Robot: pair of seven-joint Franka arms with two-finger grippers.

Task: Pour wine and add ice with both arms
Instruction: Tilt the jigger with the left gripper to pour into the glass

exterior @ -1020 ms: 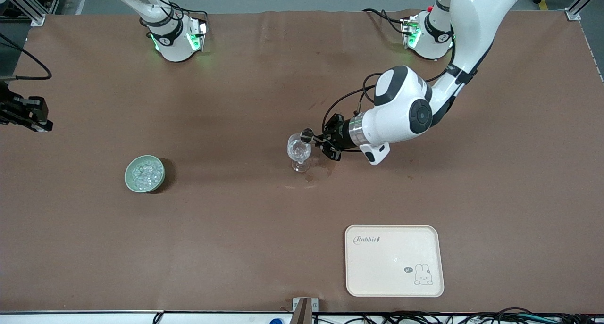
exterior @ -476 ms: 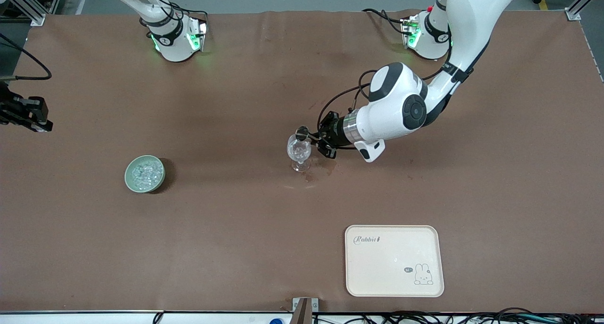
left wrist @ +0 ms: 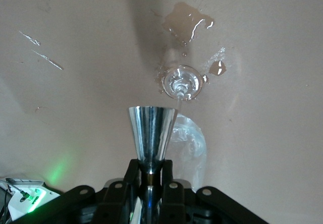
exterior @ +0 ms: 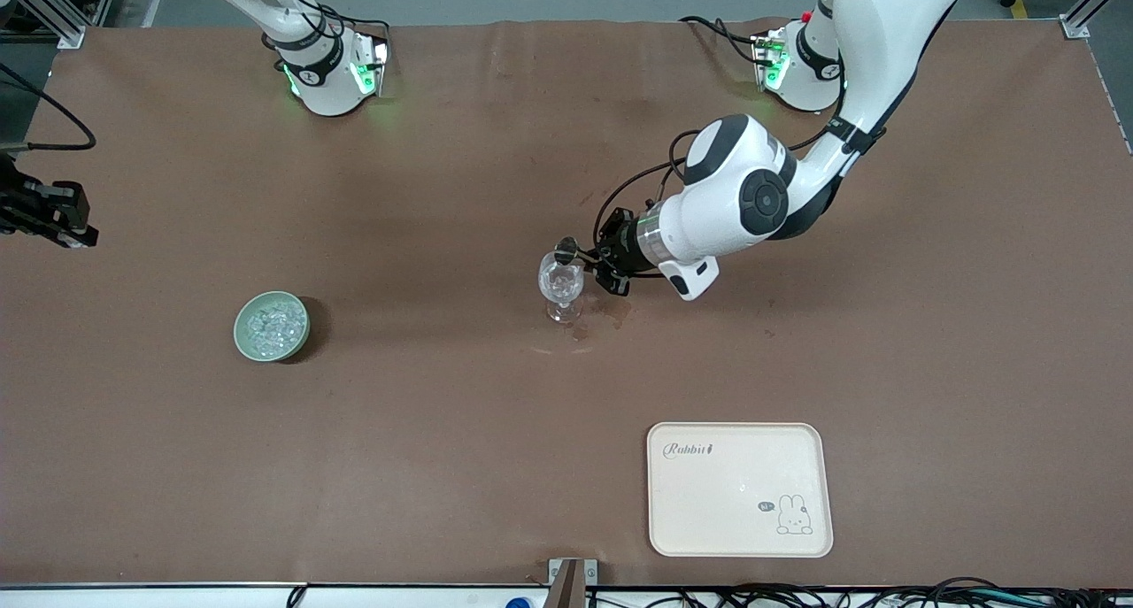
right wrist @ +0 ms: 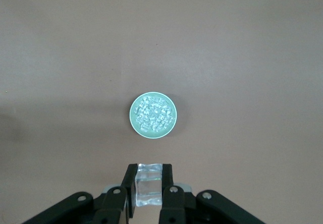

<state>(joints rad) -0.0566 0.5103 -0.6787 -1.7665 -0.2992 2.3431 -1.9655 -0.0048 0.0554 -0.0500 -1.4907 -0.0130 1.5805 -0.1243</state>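
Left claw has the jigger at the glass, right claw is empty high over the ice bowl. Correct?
Not quite. The right claw isn't empty: the right wrist view shows it shut on a clear ice cube, high over the ice bowl. The rest holds: the left claw has the jigger at the glass.

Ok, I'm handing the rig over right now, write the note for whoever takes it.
Left end effector: shut on the jigger, tipped over the stemmed glass mid-table. Wet spots on the table beside the glass.
Right end effector: shut on a clear ice cube, up over the table with the green bowl of ice below it.
Done: jigger brought to the glass, one cube picked.
Left: finish the pour, carry the cube to the glass, drop it in. The tray is untouched.
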